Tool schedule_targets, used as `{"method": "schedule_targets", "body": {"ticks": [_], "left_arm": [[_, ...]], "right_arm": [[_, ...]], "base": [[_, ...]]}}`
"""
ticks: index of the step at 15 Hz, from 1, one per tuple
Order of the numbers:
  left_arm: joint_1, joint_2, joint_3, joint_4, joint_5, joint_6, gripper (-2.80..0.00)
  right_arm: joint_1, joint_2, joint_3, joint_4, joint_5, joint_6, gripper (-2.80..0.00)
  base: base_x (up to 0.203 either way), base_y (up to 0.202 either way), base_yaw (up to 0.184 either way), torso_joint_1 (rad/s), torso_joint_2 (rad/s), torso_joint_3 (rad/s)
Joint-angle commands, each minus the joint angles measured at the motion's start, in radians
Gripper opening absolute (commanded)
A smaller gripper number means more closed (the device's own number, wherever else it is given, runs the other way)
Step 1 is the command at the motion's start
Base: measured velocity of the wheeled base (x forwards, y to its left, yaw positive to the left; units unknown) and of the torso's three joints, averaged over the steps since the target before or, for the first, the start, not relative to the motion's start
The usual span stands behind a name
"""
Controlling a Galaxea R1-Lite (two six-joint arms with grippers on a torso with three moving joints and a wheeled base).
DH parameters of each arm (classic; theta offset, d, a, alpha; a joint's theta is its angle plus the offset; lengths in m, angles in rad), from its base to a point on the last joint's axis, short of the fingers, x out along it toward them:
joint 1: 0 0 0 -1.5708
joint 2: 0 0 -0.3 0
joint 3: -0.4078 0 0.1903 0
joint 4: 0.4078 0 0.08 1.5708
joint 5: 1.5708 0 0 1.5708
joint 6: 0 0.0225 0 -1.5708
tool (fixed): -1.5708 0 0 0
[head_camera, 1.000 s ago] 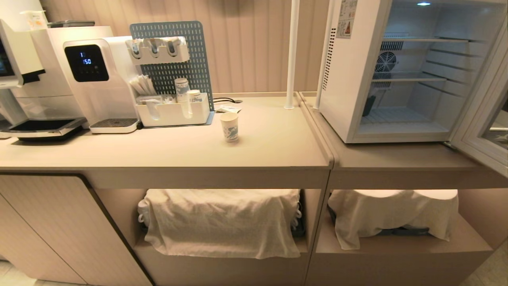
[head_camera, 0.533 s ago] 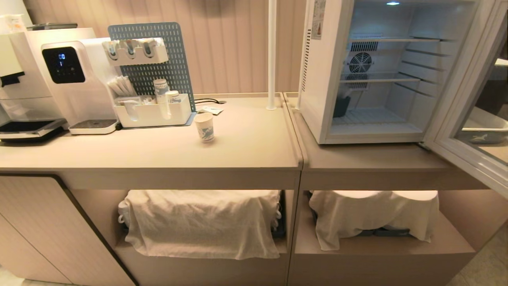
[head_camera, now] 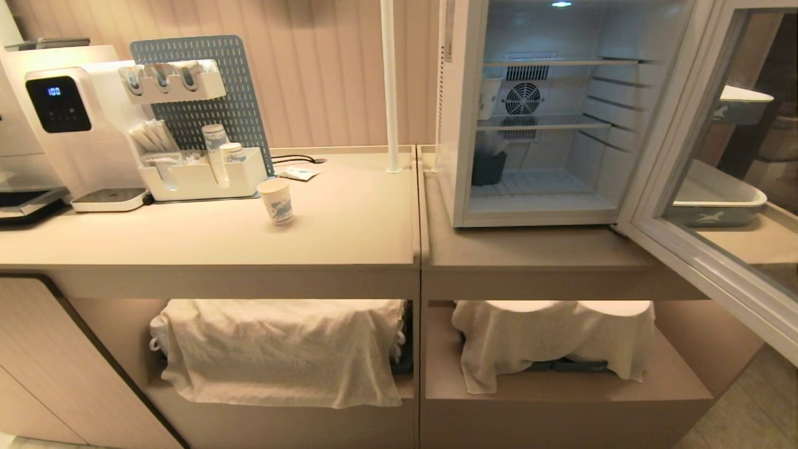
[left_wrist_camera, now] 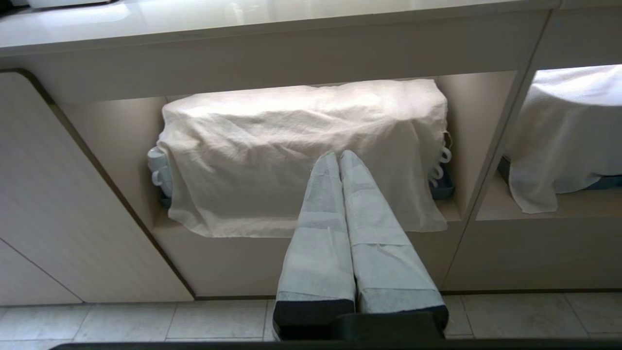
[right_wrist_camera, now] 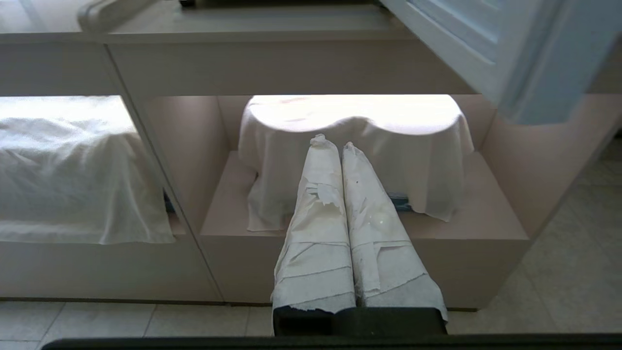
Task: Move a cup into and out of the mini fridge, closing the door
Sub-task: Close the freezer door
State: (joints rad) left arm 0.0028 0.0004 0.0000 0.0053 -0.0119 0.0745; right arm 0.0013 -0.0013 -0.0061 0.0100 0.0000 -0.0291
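The cup [head_camera: 277,200], white paper with a blue print, stands upright on the beige counter [head_camera: 349,231], left of centre. To its right the mini fridge [head_camera: 458,125] sits on the adjoining counter, lit inside, with a couple of containers at the left. Its door [head_camera: 704,187] hangs wide open toward the right. Neither arm shows in the head view. My left gripper [left_wrist_camera: 338,156] is shut and empty, low in front of the cloth-covered shelf under the counter. My right gripper [right_wrist_camera: 335,144] is shut and empty too, before the other covered shelf, below the door's edge [right_wrist_camera: 452,53].
A white drinks machine [head_camera: 68,125] and a pegboard organiser [head_camera: 199,168] with stacked cups stand at the back left. A white pole [head_camera: 389,87] rises beside the fridge. Cloths [head_camera: 280,349] cover items on the lower shelves. Grey trays [head_camera: 717,199] lie beyond the open door.
The whole head view has shifted: counter, cup and fridge slid leftward in the picture, so the camera moved right. The cup stays put on the counter. The fridge door stays open.
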Motion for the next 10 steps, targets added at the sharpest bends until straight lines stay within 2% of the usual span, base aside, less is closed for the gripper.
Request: {"method": "schedule_targets", "body": {"ticks": [1, 10], "left_arm": [[0.000, 0.000, 0.000, 0.001, 0.000, 0.001, -2.80], [0.001, 0.000, 0.000, -0.001, 0.001, 0.002, -2.80]], "right_arm": [[0.000, 0.000, 0.000, -0.001, 0.000, 0.000, -2.80], [0.000, 0.000, 0.000, 0.001, 0.002, -0.004, -2.80]], "base": [[0.000, -0.196, -0.003, 0.000, 0.00, 0.002], [0.000, -0.196, 0.000, 0.002, 0.00, 0.002]]}}
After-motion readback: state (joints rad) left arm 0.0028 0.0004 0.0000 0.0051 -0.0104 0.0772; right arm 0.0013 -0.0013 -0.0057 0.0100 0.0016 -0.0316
